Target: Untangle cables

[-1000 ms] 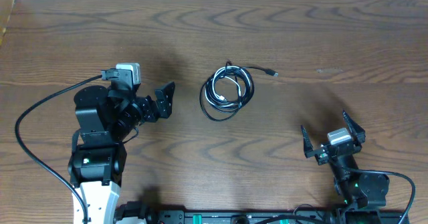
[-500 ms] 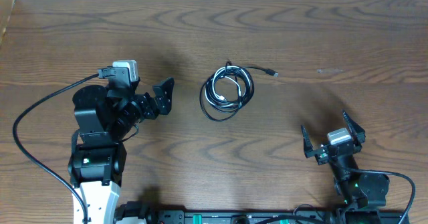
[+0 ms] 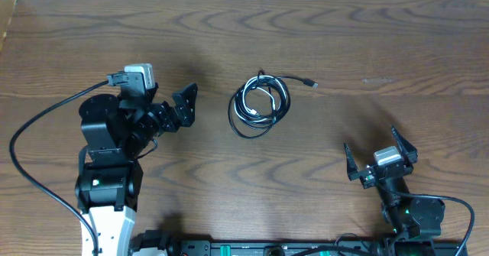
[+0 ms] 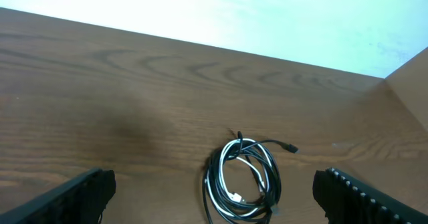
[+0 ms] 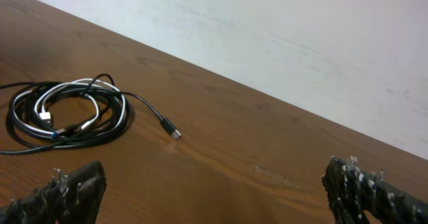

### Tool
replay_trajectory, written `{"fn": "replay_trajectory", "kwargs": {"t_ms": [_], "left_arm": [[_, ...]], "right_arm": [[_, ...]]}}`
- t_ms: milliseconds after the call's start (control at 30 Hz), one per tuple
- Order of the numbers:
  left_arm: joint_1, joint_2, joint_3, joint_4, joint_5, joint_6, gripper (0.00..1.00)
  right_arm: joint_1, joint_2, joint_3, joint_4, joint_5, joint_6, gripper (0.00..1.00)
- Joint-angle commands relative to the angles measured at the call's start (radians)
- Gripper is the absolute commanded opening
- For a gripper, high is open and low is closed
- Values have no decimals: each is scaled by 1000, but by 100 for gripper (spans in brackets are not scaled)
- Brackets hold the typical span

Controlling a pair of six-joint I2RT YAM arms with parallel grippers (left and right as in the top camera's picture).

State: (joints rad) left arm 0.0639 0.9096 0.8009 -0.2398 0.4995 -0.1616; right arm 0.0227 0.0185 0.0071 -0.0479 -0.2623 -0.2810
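Cables [image 3: 260,105] (one coil) ahead of left gripper [image 3: 187,105], jaws spread, apart.

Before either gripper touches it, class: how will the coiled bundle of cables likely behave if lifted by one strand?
The cables are thin and lie in loose, uneven loops, so they are probably floppy and light. Black and white strands overlap, so the whole bundle may rise together. The free plug end would likely dangle.

**Dark Desk, Pale Wall**

The dark brown wood-grain desk [image 3: 367,27] fills the overhead view, with a faint pale scuff [image 3: 374,80] right of centre. A plain whitish wall [image 5: 301,37] rises beyond its far edge. A lighter tan wooden side panel [image 4: 411,90] borders one end.
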Motion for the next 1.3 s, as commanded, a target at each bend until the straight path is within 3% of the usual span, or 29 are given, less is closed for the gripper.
{"fn": "replay_trajectory", "kwargs": {"t_ms": [0, 633, 1267], "left_arm": [[4, 24, 28, 2, 13, -16, 100], [4, 31, 28, 2, 13, -16, 100], [4, 82, 103, -40, 4, -16, 92]], "right_arm": [[-1, 0, -2, -5, -6, -4, 99], [-1, 0, -2, -5, -6, -4, 99], [-1, 0, -2, -5, -6, -4, 99]]}}
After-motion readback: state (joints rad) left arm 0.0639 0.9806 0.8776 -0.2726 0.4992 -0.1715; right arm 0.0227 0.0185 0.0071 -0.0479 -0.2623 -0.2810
